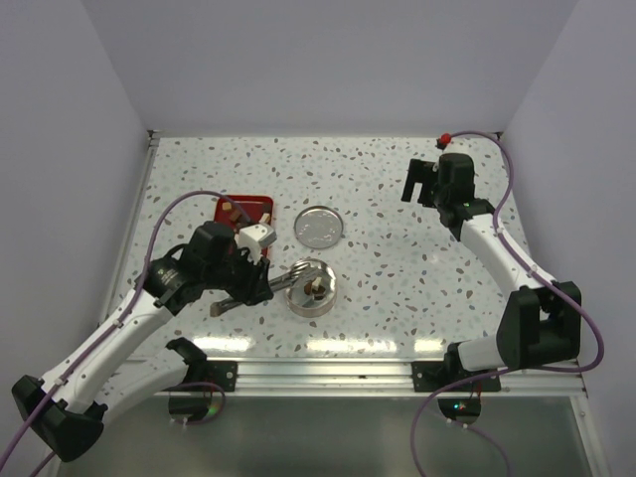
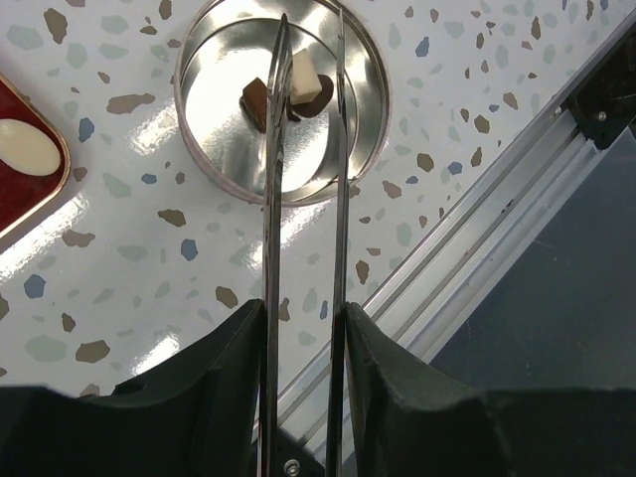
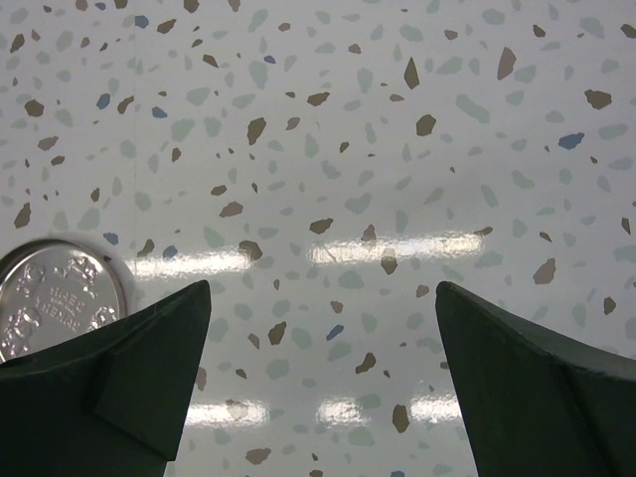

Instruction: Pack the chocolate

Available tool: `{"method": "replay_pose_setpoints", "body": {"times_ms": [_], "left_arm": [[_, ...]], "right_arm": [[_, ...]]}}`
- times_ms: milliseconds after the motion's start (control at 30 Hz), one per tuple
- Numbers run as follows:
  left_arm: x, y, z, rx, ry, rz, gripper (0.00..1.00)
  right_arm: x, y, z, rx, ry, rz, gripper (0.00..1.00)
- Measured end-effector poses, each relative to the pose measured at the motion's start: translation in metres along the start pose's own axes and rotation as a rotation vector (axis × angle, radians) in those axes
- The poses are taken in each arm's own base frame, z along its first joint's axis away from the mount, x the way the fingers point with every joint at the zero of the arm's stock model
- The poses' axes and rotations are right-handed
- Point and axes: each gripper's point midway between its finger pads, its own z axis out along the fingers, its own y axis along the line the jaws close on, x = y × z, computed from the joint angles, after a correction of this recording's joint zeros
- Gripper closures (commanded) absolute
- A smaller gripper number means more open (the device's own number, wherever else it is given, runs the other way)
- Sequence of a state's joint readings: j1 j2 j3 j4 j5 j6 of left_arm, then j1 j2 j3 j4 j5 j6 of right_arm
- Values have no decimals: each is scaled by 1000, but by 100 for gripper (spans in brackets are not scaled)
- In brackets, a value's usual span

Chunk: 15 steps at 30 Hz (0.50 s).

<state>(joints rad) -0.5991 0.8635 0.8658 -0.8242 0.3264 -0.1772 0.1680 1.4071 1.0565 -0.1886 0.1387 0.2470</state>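
Observation:
A round open tin [image 1: 312, 288] [image 2: 204, 159] stands near the table's front middle. In it lie two dark chocolate chunks [image 2: 256, 99] and a pale cream chunk [image 2: 306, 79]. My left gripper [image 1: 260, 283] [image 2: 303, 313] is shut on a pair of long metal tongs [image 2: 275, 199]. The tong tips reach over the tin, a little apart. The cream chunk sits between the blades, with a gap on its right side. More chocolate [image 1: 235, 211] lies on a red tray [image 1: 260, 204], including a cream oval piece [image 2: 25, 147]. My right gripper [image 1: 417, 182] [image 3: 323, 288] hangs open and empty at the far right.
The tin's silver lid [image 1: 319, 226] [image 3: 55, 298] lies flat behind the tin, right of the red tray [image 2: 25, 199]. A metal rail [image 1: 328, 373] [image 2: 497, 199] runs along the table's front edge. White walls close in the left, back and right sides.

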Motion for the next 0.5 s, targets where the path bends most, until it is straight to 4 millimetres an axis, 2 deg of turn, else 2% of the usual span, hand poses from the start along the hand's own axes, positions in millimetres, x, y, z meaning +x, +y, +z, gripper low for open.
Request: {"method": "replay_pose_setpoints", "body": {"times_ms": [267, 500], "left_arm": [[0, 4, 1, -19, 0, 4, 62], [2, 23, 8, -118, 26, -26, 64]], "right_arm": [[0, 0, -1, 1, 6, -1, 1], [2, 0, 0, 3, 11, -1, 1]]}}
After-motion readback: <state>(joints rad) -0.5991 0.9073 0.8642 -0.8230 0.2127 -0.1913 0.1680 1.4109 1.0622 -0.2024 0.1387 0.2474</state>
